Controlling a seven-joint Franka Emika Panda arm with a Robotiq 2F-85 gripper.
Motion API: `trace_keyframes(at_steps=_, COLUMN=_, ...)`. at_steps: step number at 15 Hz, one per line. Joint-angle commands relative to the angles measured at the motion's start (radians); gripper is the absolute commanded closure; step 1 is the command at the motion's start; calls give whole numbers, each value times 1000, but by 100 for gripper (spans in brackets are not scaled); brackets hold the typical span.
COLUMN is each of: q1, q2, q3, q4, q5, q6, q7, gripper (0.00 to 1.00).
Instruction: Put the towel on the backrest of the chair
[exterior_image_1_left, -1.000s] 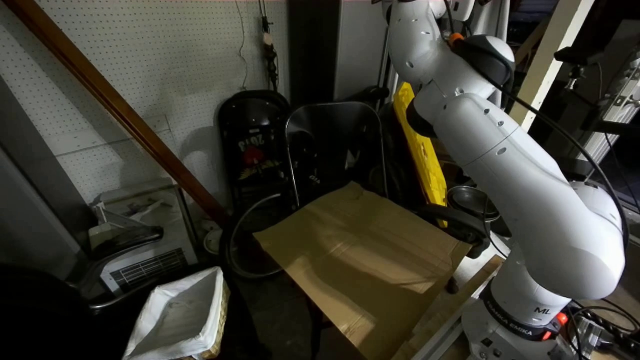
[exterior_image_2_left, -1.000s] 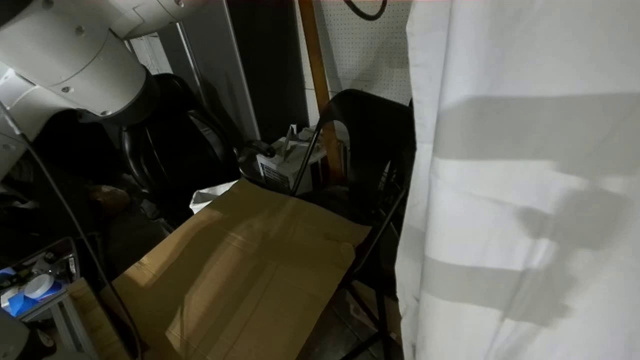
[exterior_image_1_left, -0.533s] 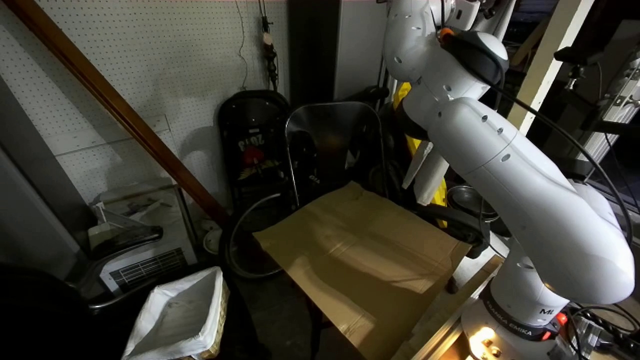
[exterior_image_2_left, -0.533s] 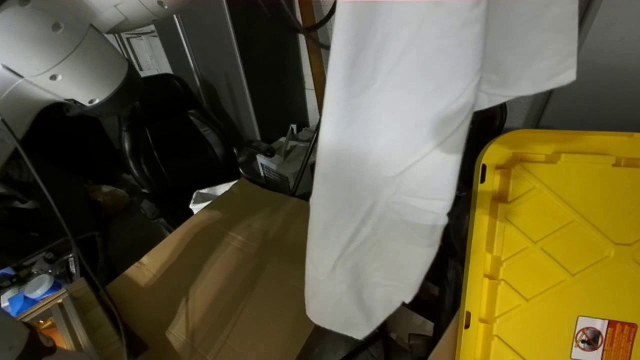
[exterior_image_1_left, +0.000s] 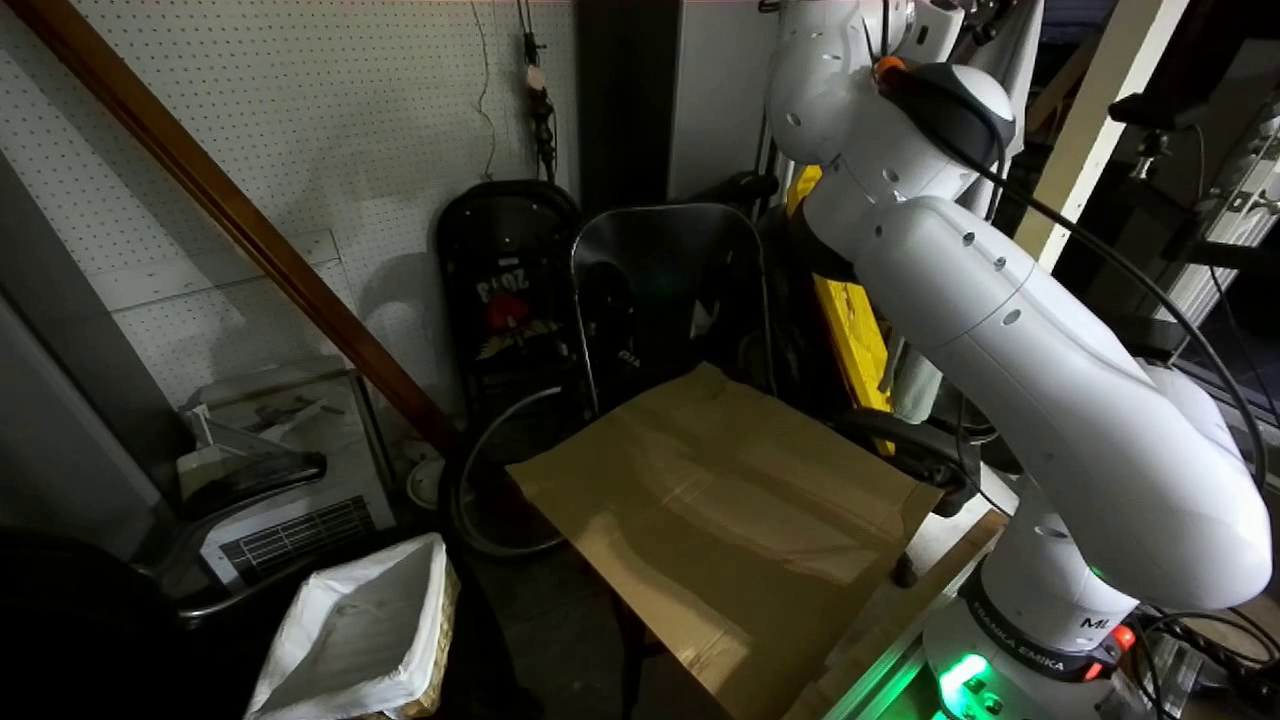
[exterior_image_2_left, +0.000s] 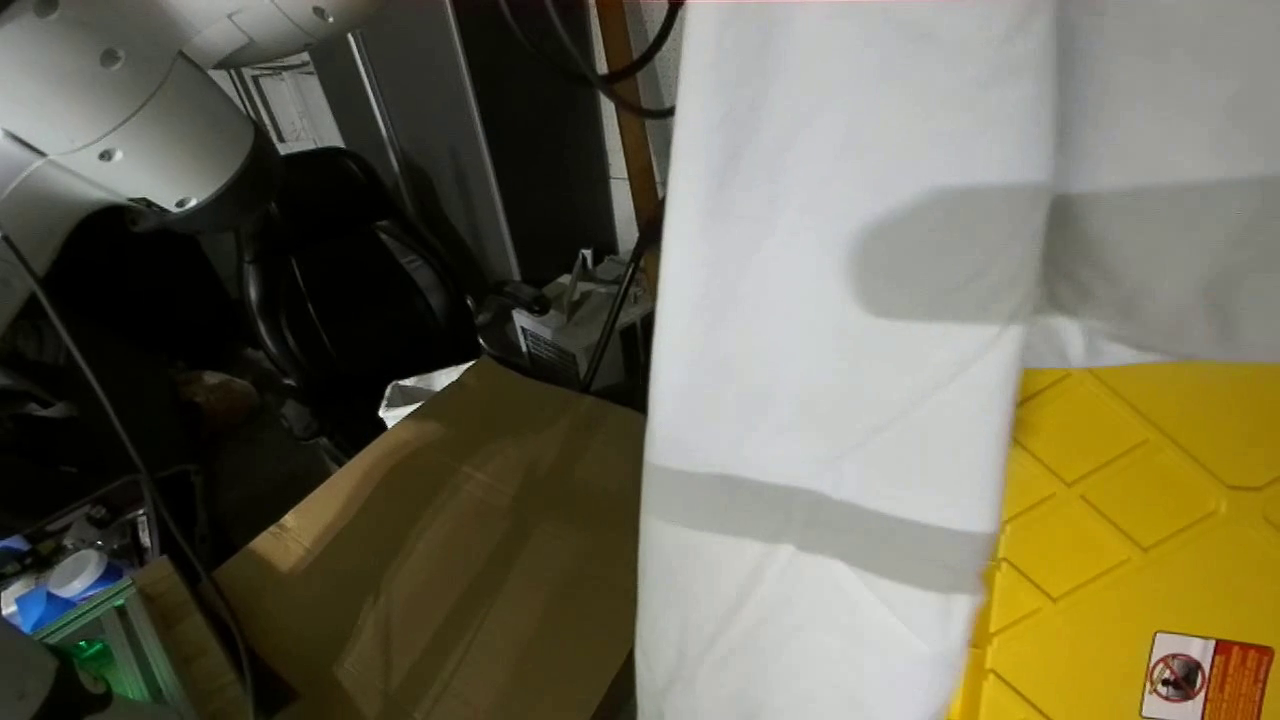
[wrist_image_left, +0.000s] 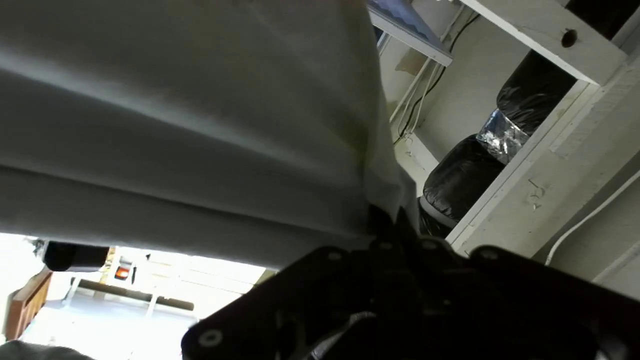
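The white towel (exterior_image_2_left: 830, 350) hangs in long folds, large and close, in an exterior view. In another exterior view its upper part (exterior_image_1_left: 1018, 80) shows behind the arm and its lower end is near the yellow lid. In the wrist view the towel (wrist_image_left: 190, 125) looks grey and fills the upper left. My gripper (wrist_image_left: 392, 217) is shut on a bunched part of it. A black chair with a metal-edged backrest (exterior_image_1_left: 665, 255) stands behind the cardboard. The towel is apart from this backrest, and hides most of the chair in an exterior view.
A cardboard sheet (exterior_image_1_left: 720, 490) lies before the chair. A yellow lid (exterior_image_2_left: 1130, 500) stands at the side. A folded chair (exterior_image_1_left: 508, 230) leans on the wall. A lined basket (exterior_image_1_left: 350, 630), a wooden beam (exterior_image_1_left: 230, 220) and a black office chair (exterior_image_2_left: 350, 250) are around.
The arm shifted slightly at first, then held nearly still. The towel swung across, uncovering the yellow lid, then swung partly back over it. The base light went from orange to green.
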Motion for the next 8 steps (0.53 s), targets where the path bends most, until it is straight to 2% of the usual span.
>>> trace_keyframes(at_steps=1, q1=0, q2=0, q3=0, q4=0, q5=0, q6=0, q7=0, gripper=98)
trace_keyframes(at_steps=2, q1=0, q2=0, q3=0, q4=0, q5=0, q6=0, q7=0, gripper=100)
trace_keyframes(at_steps=3, q1=8, q2=-103, q3=153, q4=1, q5=-200, q6=33, q7=64, gripper=100)
trace_keyframes(at_steps=4, q1=-1, q2=-126, q3=193, q4=19, q5=-251, q6=41, q7=57, gripper=100)
trace_keyframes(at_steps=5, q1=-17, q2=-59, q3=113, q4=62, q5=-141, q6=1, q7=-32, gripper=100)
trace_keyframes(at_steps=6, q1=-36, q2=-168, q3=301, q4=76, q5=-356, q6=62, q7=37, gripper=100)
trace_keyframes(at_steps=7, q1=-33, q2=-78, q3=177, q4=104, q5=-233, q6=-9, q7=-70, gripper=100)
trace_keyframes(at_steps=8, q1=-48, q2=-176, q3=351, q4=108, q5=-437, q6=34, q7=-25, gripper=100)
